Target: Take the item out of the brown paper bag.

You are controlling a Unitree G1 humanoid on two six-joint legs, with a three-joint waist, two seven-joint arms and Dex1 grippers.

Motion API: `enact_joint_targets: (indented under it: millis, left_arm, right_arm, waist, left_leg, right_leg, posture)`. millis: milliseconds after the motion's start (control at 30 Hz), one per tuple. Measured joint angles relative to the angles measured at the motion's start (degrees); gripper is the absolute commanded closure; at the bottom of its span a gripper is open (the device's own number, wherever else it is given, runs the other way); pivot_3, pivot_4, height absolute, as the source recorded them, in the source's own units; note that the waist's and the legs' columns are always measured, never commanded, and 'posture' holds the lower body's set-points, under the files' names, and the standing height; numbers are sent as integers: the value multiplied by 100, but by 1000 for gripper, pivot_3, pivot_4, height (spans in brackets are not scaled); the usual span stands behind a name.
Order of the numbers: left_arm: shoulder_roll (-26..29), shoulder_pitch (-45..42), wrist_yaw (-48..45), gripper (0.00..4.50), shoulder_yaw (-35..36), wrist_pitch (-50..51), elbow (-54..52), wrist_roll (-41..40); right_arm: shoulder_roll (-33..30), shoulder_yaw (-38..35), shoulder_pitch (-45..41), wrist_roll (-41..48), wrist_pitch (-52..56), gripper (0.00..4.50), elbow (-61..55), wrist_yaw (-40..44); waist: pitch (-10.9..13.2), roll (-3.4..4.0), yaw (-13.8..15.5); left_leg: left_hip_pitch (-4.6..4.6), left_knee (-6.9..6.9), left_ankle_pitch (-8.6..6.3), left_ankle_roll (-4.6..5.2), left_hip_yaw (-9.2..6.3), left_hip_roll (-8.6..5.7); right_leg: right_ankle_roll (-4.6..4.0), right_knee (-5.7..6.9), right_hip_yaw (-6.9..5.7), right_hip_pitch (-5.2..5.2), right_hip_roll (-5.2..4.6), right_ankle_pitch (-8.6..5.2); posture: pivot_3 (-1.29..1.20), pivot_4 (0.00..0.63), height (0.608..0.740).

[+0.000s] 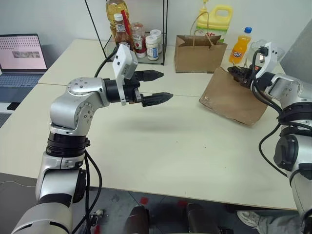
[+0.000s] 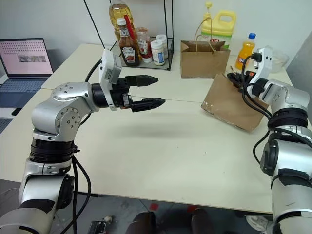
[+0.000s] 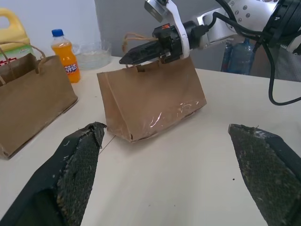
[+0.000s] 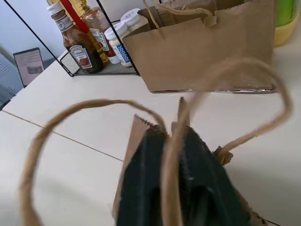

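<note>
Left wrist view: right pincer point(image 3: 129, 59) pinches shut on the brown paper bag's point(image 3: 150, 101) rim; left pincer point(image 1: 157, 87) gapes empty; bottle not yet out.

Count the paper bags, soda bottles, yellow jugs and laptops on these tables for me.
Paper bags: 2 (tilted bag, upright bag)
Orange soda bottle: 1
Yellow jug: 1
Laptop: 1
Total: 5

We are seeing a pale table point(image 1: 161, 151) carrying the brown paper bag point(image 1: 231, 97), a second bag point(image 1: 196, 53), an orange soda bottle point(image 1: 240, 46), a wire rack point(image 1: 141, 46) and a laptop point(image 1: 20, 61).
</note>
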Motion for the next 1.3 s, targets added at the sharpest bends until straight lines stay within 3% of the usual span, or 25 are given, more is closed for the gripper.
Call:
enact_joint_targets:
  millis: [100,333,733,1267,1300]
  left_arm:
    - [0,0,-4,0,0,-10,0,1]
    - [-2,0,8,0,0,-16,0,3]
    - [-68,6,33,0,0,-150,43,31]
    - [-120,-6,27,0,-18,-225,184,102]
    - [-116,-6,32,0,-18,-225,181,102]
  right_arm:
    - [-5,59,36,-77,-83,4472,-30,0]
    - [-148,228,81,-305,-4,2151,-252,-149]
    - [-377,225,286,-385,1087,2151,-894,-403]
    - [31,-287,-621,-173,489,2151,883,-777]
    - [68,-349,-621,-167,381,2313,949,-788]
  waist:
    - [0,0,-4]
    - [0,1,-6]
    - [1,2,-10]
    - [1,2,-30]
    - [1,2,-32]
  left_leg:
    - [-1,0,0,0,0,0]
    - [-3,2,0,0,0,0]
    - [-4,10,1,0,0,-1]
    - [-3,8,1,1,1,-1]
    - [-4,8,1,1,1,-1]
  right_leg:
    - [0,0,0,0,0,0]
    - [0,1,-1,0,-1,0]
    - [0,4,-1,1,-1,0]
    - [0,7,-1,0,-1,0]
    - [0,7,-1,0,-1,0]
  posture:
    - [0,150,740]
    - [0,150,740]
    - [0,150,740]
    - [0,150,740]
    - [0,150,740]
